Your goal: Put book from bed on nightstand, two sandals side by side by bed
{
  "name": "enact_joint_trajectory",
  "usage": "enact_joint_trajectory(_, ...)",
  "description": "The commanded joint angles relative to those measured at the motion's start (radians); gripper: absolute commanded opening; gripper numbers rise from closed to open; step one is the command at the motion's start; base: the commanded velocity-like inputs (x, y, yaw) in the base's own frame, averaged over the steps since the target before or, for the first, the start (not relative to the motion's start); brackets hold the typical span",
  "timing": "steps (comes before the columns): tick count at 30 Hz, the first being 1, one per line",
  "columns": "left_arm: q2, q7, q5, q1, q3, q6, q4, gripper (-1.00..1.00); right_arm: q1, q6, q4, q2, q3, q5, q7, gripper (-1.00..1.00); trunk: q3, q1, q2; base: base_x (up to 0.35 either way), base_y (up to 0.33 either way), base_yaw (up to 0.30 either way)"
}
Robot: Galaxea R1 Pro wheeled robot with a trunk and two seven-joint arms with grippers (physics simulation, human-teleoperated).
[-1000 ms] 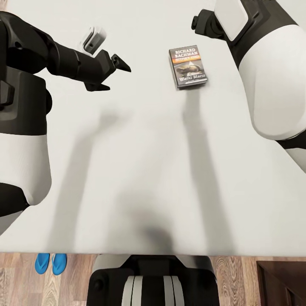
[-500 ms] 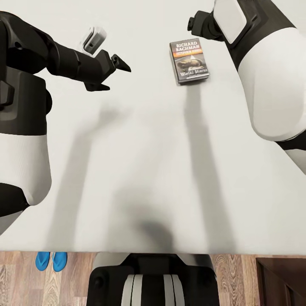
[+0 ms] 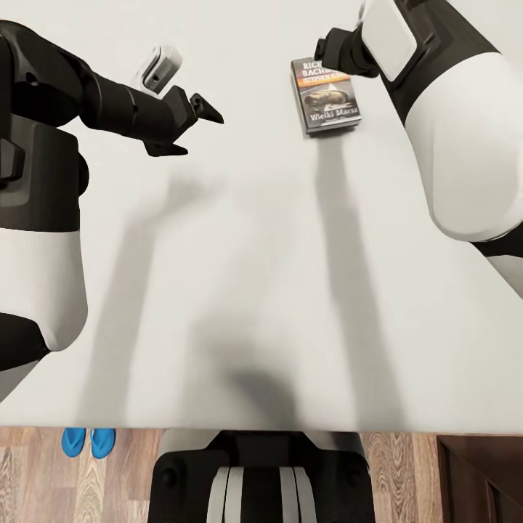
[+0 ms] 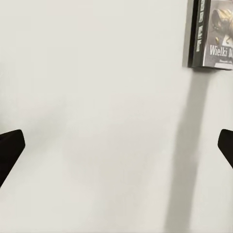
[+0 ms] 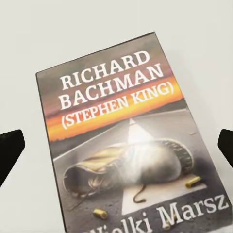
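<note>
Book [image 5: 128, 145] title legible from right wrist alone

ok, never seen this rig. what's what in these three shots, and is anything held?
It is a simulated two-armed robot. The big picture looks down from its head over a bed; the other two come from cameras at each wrist. The left pincer hangs open above the bare mattress, holding nothing. The right pincer is over the book, which lies flat, cover up; the right wrist view shows that cover between open fingertips, not gripped. Two blue sandals sit side by side on the wooden floor at the bed's near edge.
</note>
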Motion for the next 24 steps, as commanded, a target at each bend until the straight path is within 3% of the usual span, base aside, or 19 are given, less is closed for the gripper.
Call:
enact_joint_trajectory(1,0.001,0.010,0.009,-0.001,-0.001,0.005,-0.001,1.00,0.000,0.001,0.000,0.001,-0.004,-0.010,-0.007,1.00,-0.002,0.000,0.000,0.000,0.000,0.000)
enact_joint_trajectory(18,0.001,0.011,0.008,-0.001,-0.001,0.005,-0.004,1.00,0.001,-0.014,0.001,0.000,-0.003,-0.009,-0.004,1.00,-0.026,0.000,0.000,0.000,0.000,0.000)
enact_joint_trajectory(24,0.006,0.011,0.014,-0.002,-0.045,-0.013,-0.020,1.00,0.002,-0.045,-0.003,0.000,0.001,-0.010,0.000,1.00,-0.027,0.000,0.000,0.000,0.000,0.000)
